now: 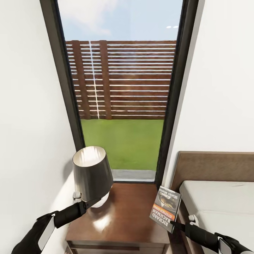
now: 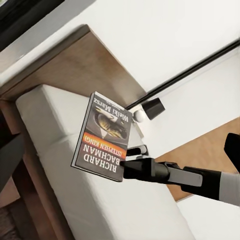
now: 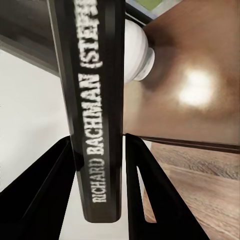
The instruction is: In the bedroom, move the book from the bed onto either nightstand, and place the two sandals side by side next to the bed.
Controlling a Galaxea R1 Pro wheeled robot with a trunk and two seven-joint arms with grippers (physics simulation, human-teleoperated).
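My right gripper (image 1: 173, 225) is shut on the spine edge of the book (image 1: 165, 208), a thin dark paperback with white lettering and an orange band. It holds the book tilted in the air at the right edge of the nightstand (image 1: 130, 211), between that and the bed (image 1: 218, 201). In the right wrist view the book's spine (image 3: 95, 100) stands between both fingers (image 3: 145, 195). The left wrist view has the book (image 2: 102, 135) and the right gripper (image 2: 125, 167) over the mattress (image 2: 100, 205). My left gripper (image 1: 92, 202) sits by the lamp's base. The sandals are out of view.
A grey-shaded lamp (image 1: 92, 173) with a white base (image 3: 136, 55) stands on the nightstand's left part. Behind it a tall dark-framed window (image 1: 123, 106) looks onto grass and a slatted fence. White walls flank it, and the brown headboard (image 1: 211, 165) stands at the right.
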